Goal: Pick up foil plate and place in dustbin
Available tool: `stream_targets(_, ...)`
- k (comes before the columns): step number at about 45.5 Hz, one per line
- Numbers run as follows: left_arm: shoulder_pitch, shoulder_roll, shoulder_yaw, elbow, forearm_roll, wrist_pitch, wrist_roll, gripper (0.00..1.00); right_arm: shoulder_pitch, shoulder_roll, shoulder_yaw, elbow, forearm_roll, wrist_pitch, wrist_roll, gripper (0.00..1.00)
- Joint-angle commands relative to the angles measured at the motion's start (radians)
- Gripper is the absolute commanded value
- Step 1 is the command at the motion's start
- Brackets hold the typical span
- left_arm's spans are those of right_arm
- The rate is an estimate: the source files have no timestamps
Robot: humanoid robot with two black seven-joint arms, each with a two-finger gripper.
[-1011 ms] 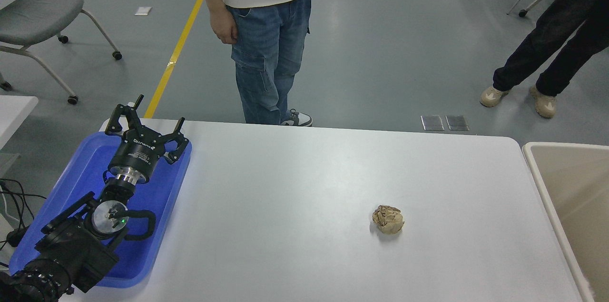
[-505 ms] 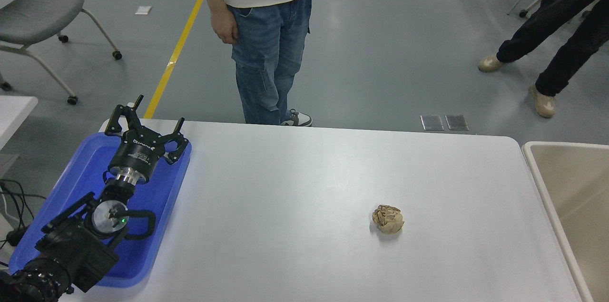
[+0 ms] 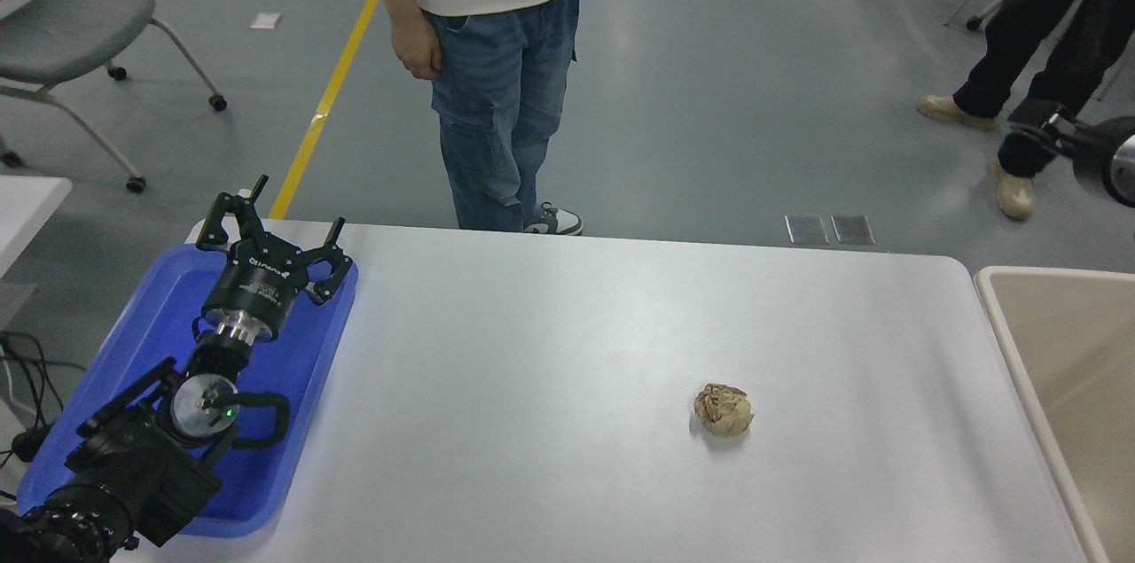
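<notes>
Spread wide and empty, the left gripper (image 3: 273, 230) hangs over the blue tray (image 3: 133, 341) at the tabletop's left edge. Right gripper (image 3: 1055, 133) (only partly in view) shows at the right edge above the bin (image 3: 1002, 315); its jaws are unreadable. No foil plate shows; a paper ball (image 3: 724, 410) sits right of centre.

A: How many worktops? 
B: One large white rectangular worktop (image 3: 567, 350), and a corner of a second white one (image 3: 27, 199) at the left edge.

A: And on the large one? 
B: One blue plastic tray (image 3: 306, 368) at the lower left, and one crumpled brown paper ball (image 3: 724, 410) right of centre.

A: Bins? 
B: One beige rectangular dustbin (image 3: 1055, 350) at the right edge.

A: Robot tools? 
B: One black left tool (image 3: 270, 230) over the tray. At the right edge, one black-and-silver robot part (image 3: 1095, 153), too cut off to tell more.

A: People? 
B: Two at the top: one in blue jeans (image 3: 501, 102), one in black trousers (image 3: 1037, 40).

A: Chairs? 
B: One grey wheeled chair (image 3: 75, 22) at the upper left.
</notes>
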Motion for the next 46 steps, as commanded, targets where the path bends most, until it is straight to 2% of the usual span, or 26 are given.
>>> stream_targets(1,0.0,0.0,0.0,0.0,0.0,0.0,0.0,1.0,0.199,0.12,-0.157,0.148,-0.013,0.071,0.0,1.0)
stream_targets(14,0.0,0.0,0.0,0.0,0.0,0.0,0.0,1.0,0.428,0.178,-0.215,0.32,-0.013,0.379,0.0,1.0)
stream_targets(29,0.0,0.0,0.0,0.0,0.0,0.0,0.0,1.0,0.606,0.169,-0.22,0.48,-0.013,0.696,-0.002,1.0)
stream_targets(46,0.0,0.0,0.0,0.0,0.0,0.001,0.0,1.0,0.731,0.132,-0.217,0.556,-0.014,0.696,-0.002,1.0)
